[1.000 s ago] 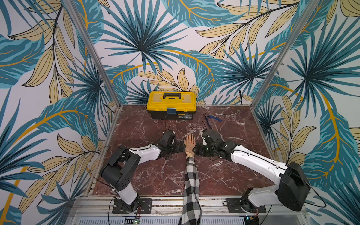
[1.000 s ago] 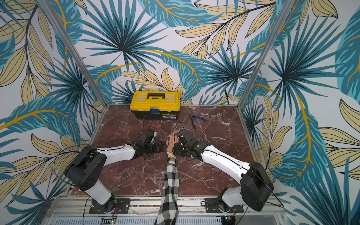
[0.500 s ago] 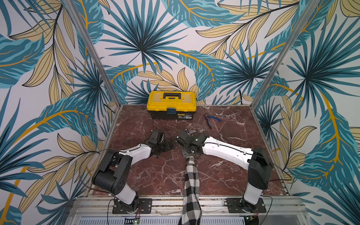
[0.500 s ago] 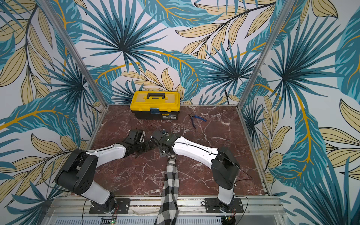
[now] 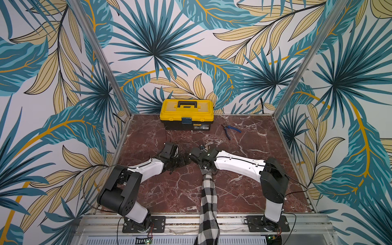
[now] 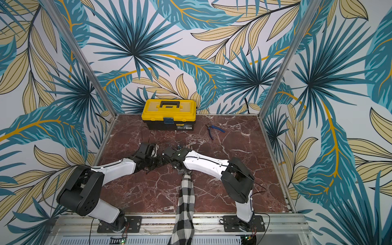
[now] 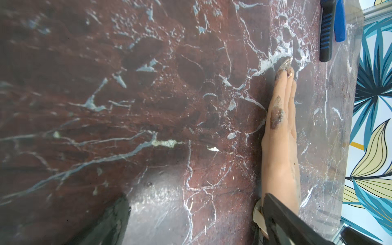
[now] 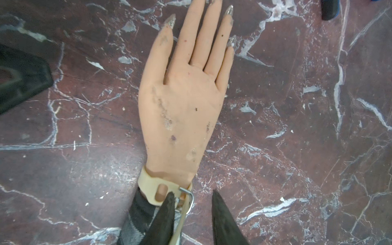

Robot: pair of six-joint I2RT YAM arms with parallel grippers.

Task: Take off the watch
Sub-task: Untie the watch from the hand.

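Watch (image 8: 149, 186) face unseen, pliers (image 7: 327, 31) cropped by frame edge, sleeve (image 5: 209, 201) cut off below.

The tabletop (image 8: 297, 127) looks like polished red marble, glossy with white veins. The mannequin hand (image 8: 182, 101) is matt, rubbery plastic, smudged grey. The watch (image 8: 149, 183) has a smooth cream plastic-looking strap and a shiny metal buckle (image 8: 191, 197). The sleeve (image 5: 209, 203) is checked woven cloth.

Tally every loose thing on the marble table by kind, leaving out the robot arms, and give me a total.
yellow toolbox: 1
blue-handled pliers: 1
mannequin hand: 1
checked sleeve: 1
cream-strapped watch: 1
Total: 5
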